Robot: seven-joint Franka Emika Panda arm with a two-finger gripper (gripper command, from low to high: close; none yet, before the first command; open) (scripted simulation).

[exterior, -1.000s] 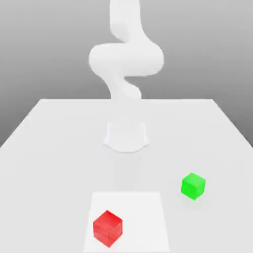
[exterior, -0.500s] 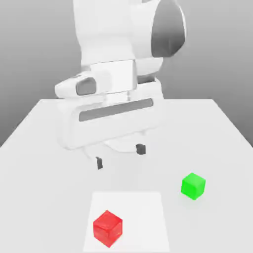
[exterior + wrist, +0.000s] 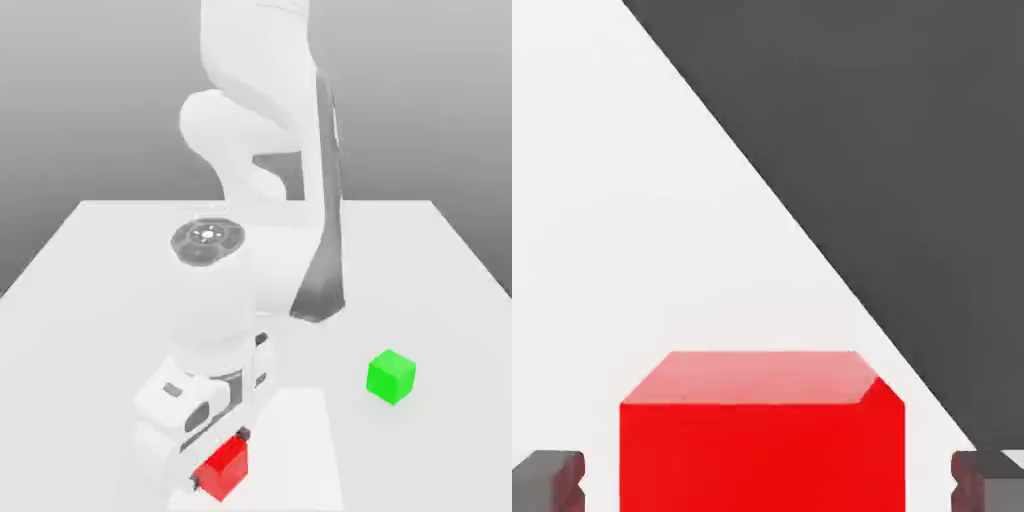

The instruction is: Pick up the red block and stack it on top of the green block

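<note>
Near the front edge of the white table (image 3: 90, 270), toward the exterior view's left, the red block (image 3: 226, 468) sits on a paler square patch (image 3: 305, 450) of the surface. Over it the white Franka arm (image 3: 265, 130) bends down from its base at the far middle of the table, its wrist lowered so that the gripper (image 3: 218, 460) sits right at the block. 1 dark fingertip shows at the block's far upper corner and another at its near left lower corner, so the 2 fingers bracket the cube from opposite sides.

From the hand view, the red block (image 3: 762, 430) lies squarely between the 2 dark finger pads (image 3: 550, 480), 1 on each side. A sliver of white surface is visible between each pad and the block's face, so the jaws stand wide open around the block, flanking it, and have not reached contact. The block rests flat on the table, its top face level.

Well apart from all this, the green block (image 3: 391, 376) stands by itself on the table toward the exterior view's right, somewhat farther back than the red one, upright and untouched.
</note>
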